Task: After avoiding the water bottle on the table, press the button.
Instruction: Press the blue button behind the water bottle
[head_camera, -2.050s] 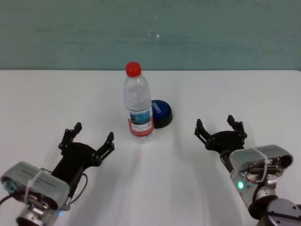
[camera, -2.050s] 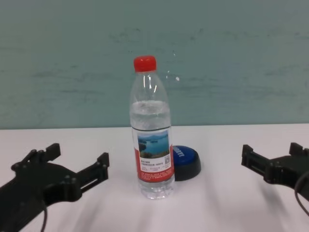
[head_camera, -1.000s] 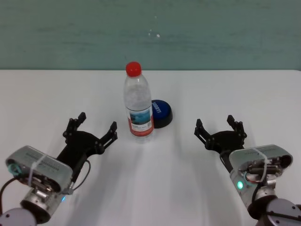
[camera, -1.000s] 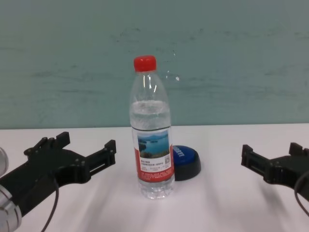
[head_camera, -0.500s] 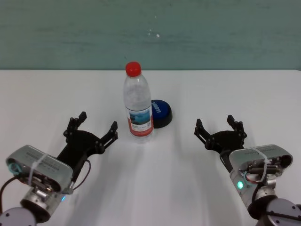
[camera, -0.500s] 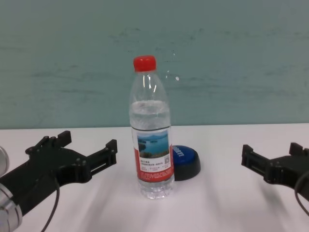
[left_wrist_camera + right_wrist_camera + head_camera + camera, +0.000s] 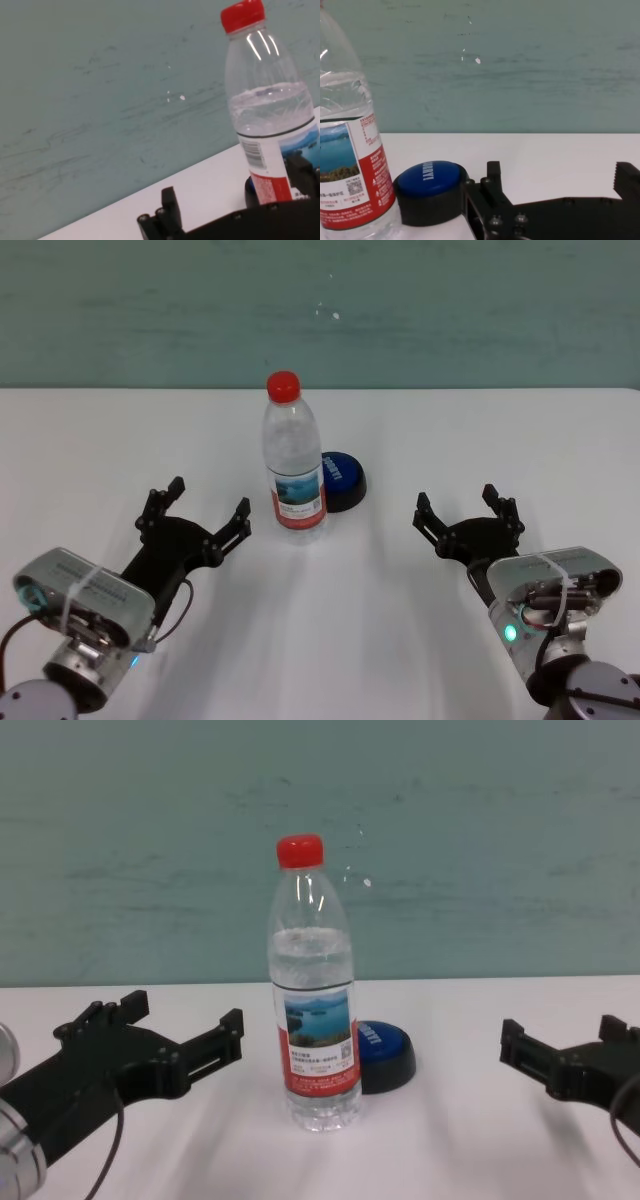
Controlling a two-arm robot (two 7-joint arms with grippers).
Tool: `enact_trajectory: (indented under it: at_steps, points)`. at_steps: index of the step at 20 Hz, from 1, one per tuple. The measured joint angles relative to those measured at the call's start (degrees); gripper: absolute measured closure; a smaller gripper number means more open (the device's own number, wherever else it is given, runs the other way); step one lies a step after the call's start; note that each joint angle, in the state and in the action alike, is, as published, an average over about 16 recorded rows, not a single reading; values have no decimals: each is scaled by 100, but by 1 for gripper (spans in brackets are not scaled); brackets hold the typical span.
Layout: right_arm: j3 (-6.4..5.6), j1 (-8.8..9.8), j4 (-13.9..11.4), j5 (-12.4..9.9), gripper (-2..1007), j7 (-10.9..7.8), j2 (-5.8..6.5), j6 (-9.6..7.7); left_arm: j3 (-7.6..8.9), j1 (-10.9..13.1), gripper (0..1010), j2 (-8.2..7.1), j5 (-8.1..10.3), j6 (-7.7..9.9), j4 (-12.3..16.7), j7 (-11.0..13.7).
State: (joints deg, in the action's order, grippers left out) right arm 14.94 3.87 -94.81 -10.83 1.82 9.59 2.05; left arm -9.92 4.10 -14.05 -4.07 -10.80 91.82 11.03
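The low round button with a blue domed top and black base (image 7: pixel 342 480) is seen on the plain white table (image 7: pixel 320 620) near its middle, directly behind and to the right of the tall clear plastic water bottle with a red screw cap (image 7: pixel 294 462). Whether the two touch cannot be told. In the chest view the button (image 7: pixel 385 1055) is covered only at its left edge by the upright bottle (image 7: pixel 314 995). Only the right wrist view shows the dome (image 7: pixel 430 175) whole, white lettering readable as marks only, with bare table between it and the teal back wall (image 7: pixel 520 65). In the left wrist view just a dark sliver of the base is glimpsed behind the bottle's label (image 7: pixel 277 170).

The left gripper (image 7: pixel 196 519) is held low over the table, left of the bottle and near it, fingers spread apart, nothing between them. The right gripper (image 7: pixel 468 517) is placed well right of the button, fingers likewise apart and empty.

Open white surface is noted between right gripper and button, and across the near table in front of the bottle. The table's far edge meets the wall behind.
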Motion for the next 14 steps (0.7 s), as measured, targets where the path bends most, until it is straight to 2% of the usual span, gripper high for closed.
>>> enact_trajectory:
  at_steps: [5,14]
  points:
    - [-11,36,-168,-53,1,-323,103,-151,0,-3,10,-2,-2,-3,-2,3]
    - [-20,-34,-429,-218,1,-1199,429,-580,0,-4,10,-3,-2,-4,-3,4]
